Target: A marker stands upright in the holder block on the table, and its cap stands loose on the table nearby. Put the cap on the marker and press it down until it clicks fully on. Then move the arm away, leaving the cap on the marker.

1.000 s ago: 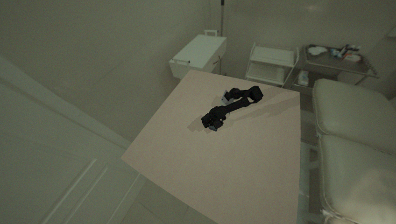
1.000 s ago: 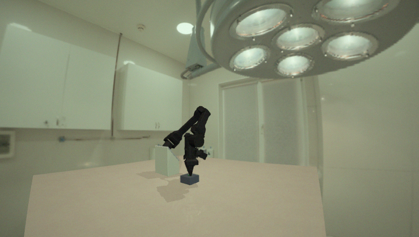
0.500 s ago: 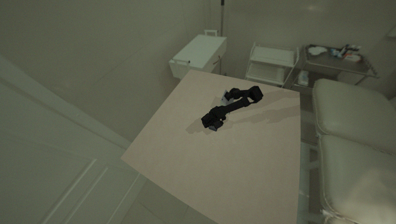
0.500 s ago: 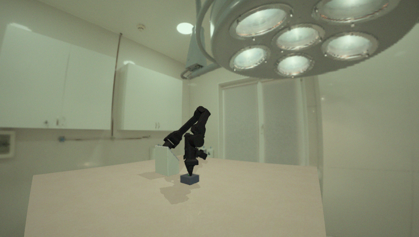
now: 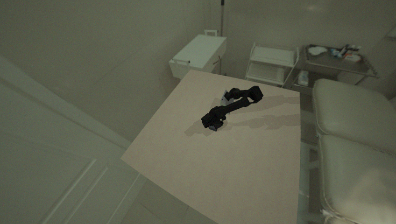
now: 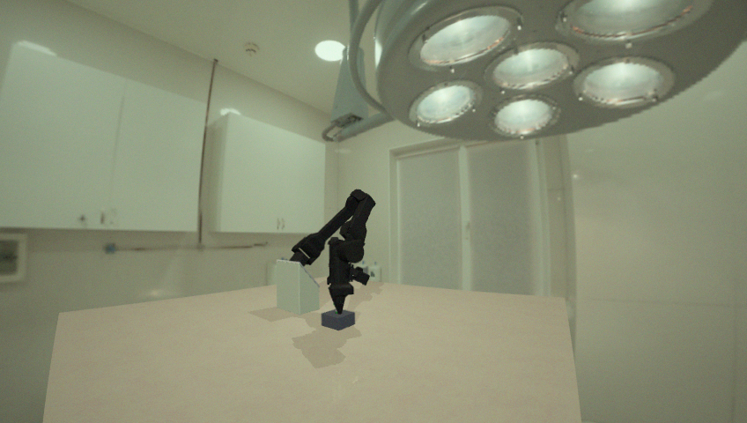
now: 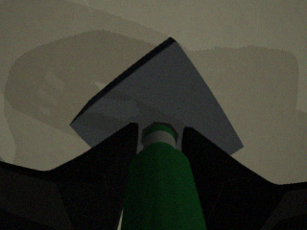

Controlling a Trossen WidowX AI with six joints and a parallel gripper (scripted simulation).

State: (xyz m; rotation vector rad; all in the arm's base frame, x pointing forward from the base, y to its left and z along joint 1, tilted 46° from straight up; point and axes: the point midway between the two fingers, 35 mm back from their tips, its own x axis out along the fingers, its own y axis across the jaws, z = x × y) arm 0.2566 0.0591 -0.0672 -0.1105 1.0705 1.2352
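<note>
Taking the block (image 7: 163, 99) as the landmark and reading the wrist view from left to right: the left finger (image 7: 96, 172) stood dark against the block's left half, the green cap (image 7: 163, 205) rose straight up the middle, and the right finger flanked it on the other side. The gripper (image 7: 160, 137) was pinching the cap, both fingers pressed to its sides. At the cap's far end a pale ring of marker (image 7: 159, 133) showed, directly over the block's centre, so the cap sat on the marker's top. Whether it had clicked fully home could not be told from these views.

In the exterior view the gripper (image 6: 339, 305) pointed straight down at the block (image 6: 337, 319), which rested on the counter (image 6: 445, 356) just right of a pale wedge-shaped stand (image 6: 296, 286).

The cap looked like a small, light, rigid plastic tube, smooth and probably slick, slightly tapered. It would likely bear a firm squeeze without harm, but could slide up between the fingers under a downward push. The grip seemed best kept on its sides, well above the open mouth, with the push running straight along the marker's axis. A tilted push might jam the cap or lever the marker in the block, which looked light enough to shift on the counter.
</note>
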